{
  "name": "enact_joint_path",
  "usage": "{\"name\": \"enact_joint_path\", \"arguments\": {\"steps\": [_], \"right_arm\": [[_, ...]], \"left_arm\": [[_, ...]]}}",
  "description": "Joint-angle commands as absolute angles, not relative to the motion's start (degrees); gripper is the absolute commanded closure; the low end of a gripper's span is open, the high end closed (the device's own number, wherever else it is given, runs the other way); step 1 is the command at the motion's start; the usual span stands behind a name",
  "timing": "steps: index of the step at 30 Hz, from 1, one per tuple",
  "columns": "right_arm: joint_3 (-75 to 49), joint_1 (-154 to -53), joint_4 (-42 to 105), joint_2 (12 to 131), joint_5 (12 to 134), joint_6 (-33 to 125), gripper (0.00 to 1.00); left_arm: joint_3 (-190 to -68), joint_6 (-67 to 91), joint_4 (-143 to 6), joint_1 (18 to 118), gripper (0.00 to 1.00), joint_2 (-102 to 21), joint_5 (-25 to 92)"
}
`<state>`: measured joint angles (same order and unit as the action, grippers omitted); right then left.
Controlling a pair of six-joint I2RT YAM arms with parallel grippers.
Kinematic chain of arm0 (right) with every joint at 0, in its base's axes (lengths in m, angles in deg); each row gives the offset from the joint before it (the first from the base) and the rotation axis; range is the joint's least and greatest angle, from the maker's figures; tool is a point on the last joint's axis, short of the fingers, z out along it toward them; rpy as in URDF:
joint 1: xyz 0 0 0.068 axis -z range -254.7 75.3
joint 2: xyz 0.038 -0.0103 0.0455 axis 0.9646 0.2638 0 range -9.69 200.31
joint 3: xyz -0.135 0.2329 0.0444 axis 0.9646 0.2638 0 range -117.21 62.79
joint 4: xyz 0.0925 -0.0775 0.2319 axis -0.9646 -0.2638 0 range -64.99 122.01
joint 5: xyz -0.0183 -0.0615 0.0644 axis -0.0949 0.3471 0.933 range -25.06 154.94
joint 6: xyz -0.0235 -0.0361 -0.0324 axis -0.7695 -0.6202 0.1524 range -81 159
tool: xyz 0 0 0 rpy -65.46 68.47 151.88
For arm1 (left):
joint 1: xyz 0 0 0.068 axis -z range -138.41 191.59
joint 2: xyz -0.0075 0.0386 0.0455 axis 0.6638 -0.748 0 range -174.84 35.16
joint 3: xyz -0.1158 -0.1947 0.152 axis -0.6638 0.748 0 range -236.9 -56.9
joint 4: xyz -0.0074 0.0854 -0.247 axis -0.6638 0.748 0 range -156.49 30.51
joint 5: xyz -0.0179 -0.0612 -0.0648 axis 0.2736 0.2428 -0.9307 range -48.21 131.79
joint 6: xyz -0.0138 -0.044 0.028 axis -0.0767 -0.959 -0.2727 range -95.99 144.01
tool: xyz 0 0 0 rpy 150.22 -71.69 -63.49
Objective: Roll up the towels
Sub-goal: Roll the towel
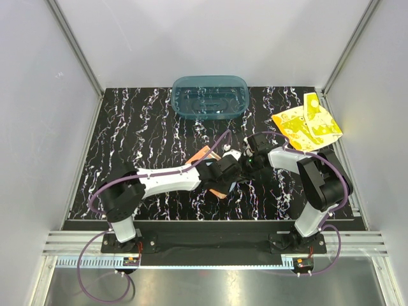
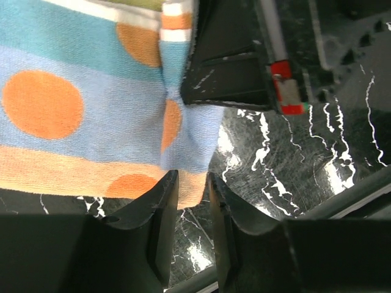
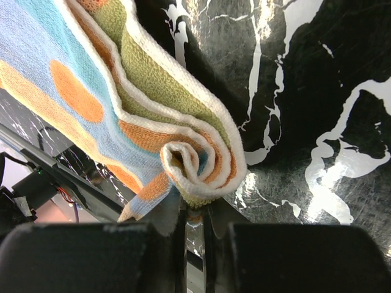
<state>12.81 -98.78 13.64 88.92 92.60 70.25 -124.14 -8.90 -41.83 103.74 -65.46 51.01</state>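
**Right jaws on the dotted towel, one end coiled**

The right jaws are clamped on the rolled end of the dotted towel (image 3: pixel 201 160), pinching the coil just under its core. A few turns of spiral show there, with the white hem outermost, and the rest of the cloth trails away in loose, soft folds. The left jaws are nearly shut, with the towel's orange-banded edge lying beyond the empty gap between them. They grip nothing and hover just over the edge of the cloth.

Seen from above, both pairs of jaws meet near the middle of the black marbled surface (image 1: pixel 153 134). The towel is mostly hidden under them, with only orange slivers showing. Whether it rests on the surface or hangs just off it, I cannot tell.

The cloth looks like thin terry: light, limp and with no stiffness of its own. The coil will likely slacken if the pinch lets go. The pile should give good purchase and nothing here is fragile. The best hold is probably at the hemmed ends of the coil, because a pinch in mid-cloth only bunches it.

The yellow towel (image 1: pixel 305 125) lies unrolled at the far right of the surface, well apart. The teal tub (image 1: pixel 210 113) stands at the rear centre.
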Motion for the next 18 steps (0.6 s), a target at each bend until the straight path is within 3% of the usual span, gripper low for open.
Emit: {"name": "enact_joint_path", "arguments": {"steps": [1,18], "right_arm": [[11.02,-99.49,12.93,89.8,91.31,69.06,0.99],[11.19,-99.49,13.11,90.42,91.92,68.45,1.0]], "left_arm": [[-125.27,-6.76,-44.17,104.87,0.68,-64.33,51.55],[-123.43,-5.35,-41.88,105.57,0.61,-69.79,57.34]]}}
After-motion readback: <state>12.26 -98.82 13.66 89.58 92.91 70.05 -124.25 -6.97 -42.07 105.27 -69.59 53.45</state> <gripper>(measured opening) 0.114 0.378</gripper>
